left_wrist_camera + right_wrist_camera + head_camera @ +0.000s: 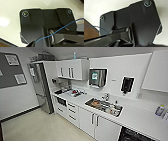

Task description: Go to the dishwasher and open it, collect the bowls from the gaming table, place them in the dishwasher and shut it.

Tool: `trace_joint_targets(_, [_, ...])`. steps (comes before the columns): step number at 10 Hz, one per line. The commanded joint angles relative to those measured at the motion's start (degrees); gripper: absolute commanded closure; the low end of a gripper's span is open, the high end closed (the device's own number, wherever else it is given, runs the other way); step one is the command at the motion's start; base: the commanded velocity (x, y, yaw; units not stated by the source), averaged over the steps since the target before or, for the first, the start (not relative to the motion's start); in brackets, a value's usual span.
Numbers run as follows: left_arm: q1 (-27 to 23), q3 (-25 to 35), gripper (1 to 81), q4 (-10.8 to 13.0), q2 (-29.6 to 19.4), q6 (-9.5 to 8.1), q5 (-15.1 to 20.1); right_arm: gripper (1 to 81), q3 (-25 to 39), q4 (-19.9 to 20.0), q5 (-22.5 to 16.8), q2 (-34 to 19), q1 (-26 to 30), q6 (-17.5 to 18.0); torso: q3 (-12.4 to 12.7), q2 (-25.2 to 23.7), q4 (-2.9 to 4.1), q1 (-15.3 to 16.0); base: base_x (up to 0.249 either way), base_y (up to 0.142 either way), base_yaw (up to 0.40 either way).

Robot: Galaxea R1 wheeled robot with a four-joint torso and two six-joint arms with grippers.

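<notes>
A white kitchenette runs along the wall, its countertop (140, 118) holding a sink (104, 106) cluttered with dishes. The dishwasher (133, 135) shows as a dark opening under the counter at the near right. Both wrist cameras look down over pale floor (11, 15); whether either gripper is clenched or released cannot be told.

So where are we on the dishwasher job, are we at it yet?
Done: the robot is at the kitchenette, with the counter and sink close ahead. In hand: a dark bay under the counter, at the lower right of the head view, looks like the dishwasher. I cannot tell whether its door is down. Left: fetching the bowls, loading and closing, as far as I can judge.
</notes>
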Motion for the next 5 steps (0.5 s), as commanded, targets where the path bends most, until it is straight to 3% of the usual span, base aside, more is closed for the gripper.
trace_joint_targets(1, [-2.62, 0.16, 1.0, -0.23, -0.26, 0.15, 3.11, 1.0, 0.92, 0.23, -2.98, -1.04, 3.74, -0.19, 0.0, 0.0, 0.0, 0.0, 0.0, 0.0, 0.339])
trace_joint_targets(5, [-2.88, 0.16, 1.0, 0.12, -0.44, 0.5, 2.59, 1.0, 0.83, 0.23, -3.07, -0.52, 4.01, -0.28, 0.0, 0.0, 0.0, 0.0, 0.0, 0.0, 0.343])
